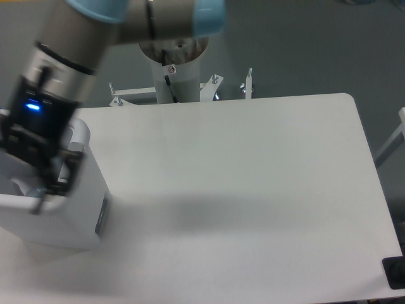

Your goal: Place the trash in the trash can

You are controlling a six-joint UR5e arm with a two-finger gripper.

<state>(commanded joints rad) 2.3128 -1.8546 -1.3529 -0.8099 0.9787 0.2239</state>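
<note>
The white trash can (pixel 76 209) is sitting at the left edge of the white table (pixel 253 190). The robot's gripper (pixel 38 183) is hanging right over the open top of the can, with a blue light glowing on it. It is blurry, so I cannot tell if its fingers are open or holding anything. A bit of white trash is showing inside the can.

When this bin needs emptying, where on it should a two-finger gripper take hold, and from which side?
Probably the trash can by its right rim wall, coming straight down from above. It stands upright with its top open, and its boxy body looks too wide to span, while the rim wall is a thin edge. The end effector hangs over the opening, blurred.
</note>
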